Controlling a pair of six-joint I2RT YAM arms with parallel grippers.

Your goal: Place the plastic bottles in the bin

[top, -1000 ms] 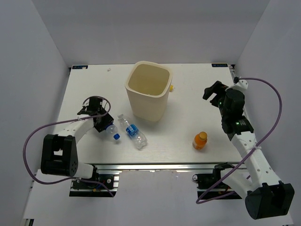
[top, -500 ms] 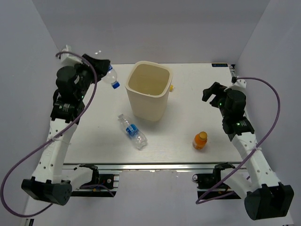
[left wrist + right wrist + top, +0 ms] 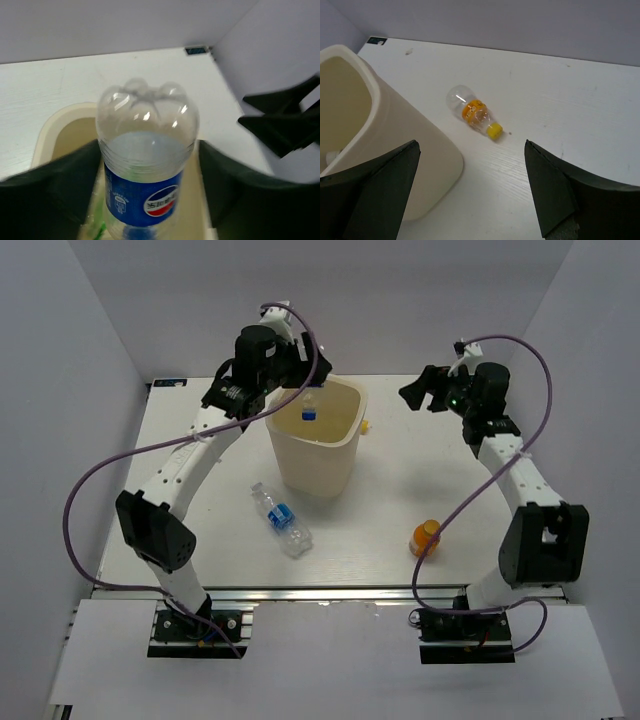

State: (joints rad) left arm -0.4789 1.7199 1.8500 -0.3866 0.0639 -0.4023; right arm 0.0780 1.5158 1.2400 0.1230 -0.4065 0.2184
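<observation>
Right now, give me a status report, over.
Left jaws releasing blue-label bottle, cap down over bin. Right jaws open, empty. On table: second blue-label bottle, orange bottle, yellow-capped bottle. Drop path unobstructed.

A white table (image 3: 400, 500) stands between lilac walls (image 3: 400, 300), dark tags (image 3: 170, 382) at far corners.

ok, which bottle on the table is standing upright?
The orange bottle, front right of the bin. The blue-label bottle and the yellow-cap bottle lie on their sides; a fourth bottle is dropping from the left gripper.
</observation>
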